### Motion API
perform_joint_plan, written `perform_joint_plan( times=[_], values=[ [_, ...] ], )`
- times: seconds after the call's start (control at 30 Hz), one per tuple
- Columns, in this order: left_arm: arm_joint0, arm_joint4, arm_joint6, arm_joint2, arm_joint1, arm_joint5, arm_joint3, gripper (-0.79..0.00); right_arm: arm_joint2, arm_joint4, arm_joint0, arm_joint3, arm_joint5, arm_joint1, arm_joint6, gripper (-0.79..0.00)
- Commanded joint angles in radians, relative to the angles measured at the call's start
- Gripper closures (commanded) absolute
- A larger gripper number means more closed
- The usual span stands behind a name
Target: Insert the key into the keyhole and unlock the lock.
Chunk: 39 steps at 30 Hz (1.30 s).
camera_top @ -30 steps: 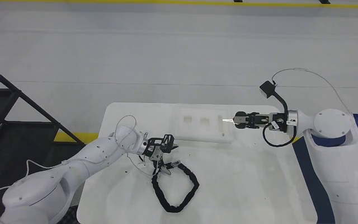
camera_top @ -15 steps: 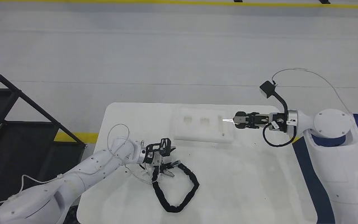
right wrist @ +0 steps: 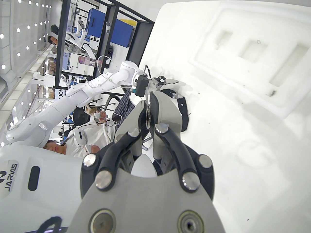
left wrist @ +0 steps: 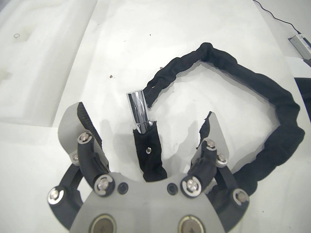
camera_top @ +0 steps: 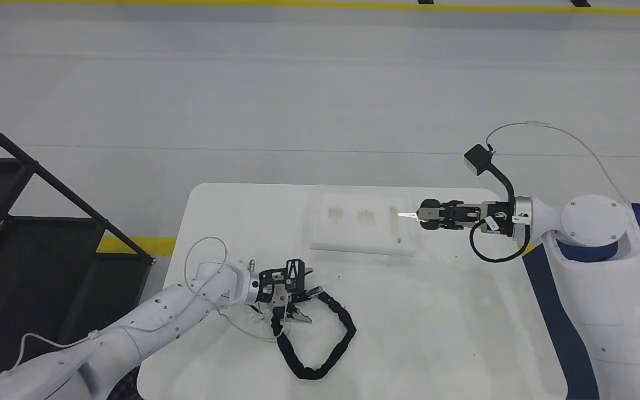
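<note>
Left gripper (left wrist: 143, 113): jaws wide astride chain lock's (left wrist: 243, 70) chrome cylinder (left wrist: 137, 109), presumably to steady it; right gripper (camera_top: 422, 214), well apart from lock, clamps key (camera_top: 405, 213) for insertion.

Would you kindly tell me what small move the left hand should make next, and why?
Probably close the left hand on the lock's chrome cylinder: its open fingers straddle the cylinder without touching it, while the right hand holds the key.
</note>
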Motion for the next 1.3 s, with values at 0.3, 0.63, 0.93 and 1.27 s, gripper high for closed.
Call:
perform_joint_plan(
  times=[0.3,0.63,0.93,1.27],
  values=[
    [0.026,0.012,-0.020,-0.034,-0.010,0.002,0.013,-0.376,0.000,0.000,0.000,0.000,0.000,0.000,0.000,0.000],
    [0.036,0.035,-0.035,-0.049,-0.033,0.012,0.039,-0.357,0.000,0.000,0.000,0.000,0.000,0.000,0.000,0.000],
    [0.040,0.025,-0.032,-0.077,-0.048,0.007,0.059,0.000,0.000,0.000,0.000,0.000,0.000,0.000,0.000,0.000],
    [0.050,-0.014,0.062,-0.166,-0.028,-0.053,0.008,0.000,0.000,0.000,0.000,0.000,0.000,0.000,0.000,0.000]
  ],
)
